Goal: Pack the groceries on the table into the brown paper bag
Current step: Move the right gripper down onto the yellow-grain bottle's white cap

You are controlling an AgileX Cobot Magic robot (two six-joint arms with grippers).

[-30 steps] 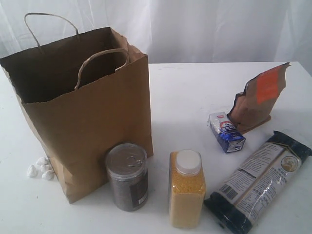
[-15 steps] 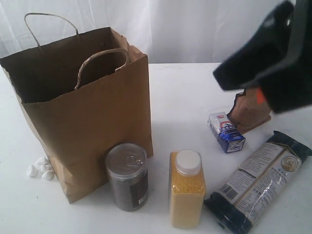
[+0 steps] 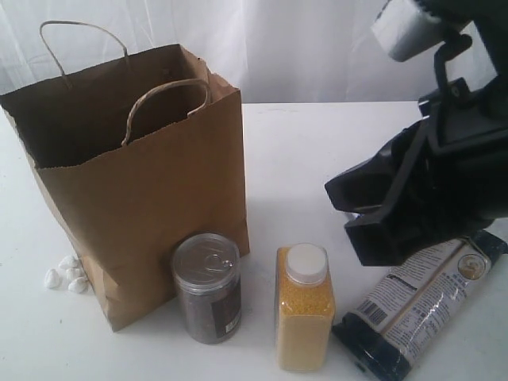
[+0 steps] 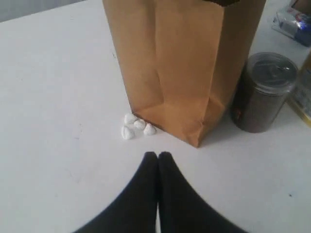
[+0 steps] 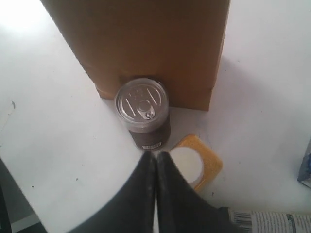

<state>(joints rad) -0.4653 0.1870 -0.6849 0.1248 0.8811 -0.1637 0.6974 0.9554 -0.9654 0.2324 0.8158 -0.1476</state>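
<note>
Groceries that we can see all sit outside the brown paper bag (image 3: 143, 198), on the desk (image 3: 317, 135). The silver pull-tab can (image 3: 208, 287) stands upright close against the bag's near corner, though we cannot tell whether it touches. The white-capped yellow-grain bottle (image 3: 304, 317) stands upright just beside the can. The long dark-blue packet (image 3: 413, 309) lies flat on the right, its long axis slanting from the near edge toward the far right. The black bulk of the right arm (image 3: 429, 190) hides the back right of the desk.

Our right gripper (image 5: 155, 156) is closed, fingers pressed together, with nothing between them. It looks steeply down from well above the desk. In its own view the bottle's white cap lies just beside the fingertips, and the can is one place further on toward the bag. We judge the bottle to be the nearest thing. Its long axis is vertical, so the gripper would have to open and come down around the body or the neck.

Our left gripper (image 4: 157, 156) is closed and empty too. It is up above the desk, well short of the small white pebbles (image 4: 135, 127) at the bag's foot, with the bag's corner between it and the bottle. We judge the right arm the better placed, and the bag's open mouth lies to its left and higher.
</note>
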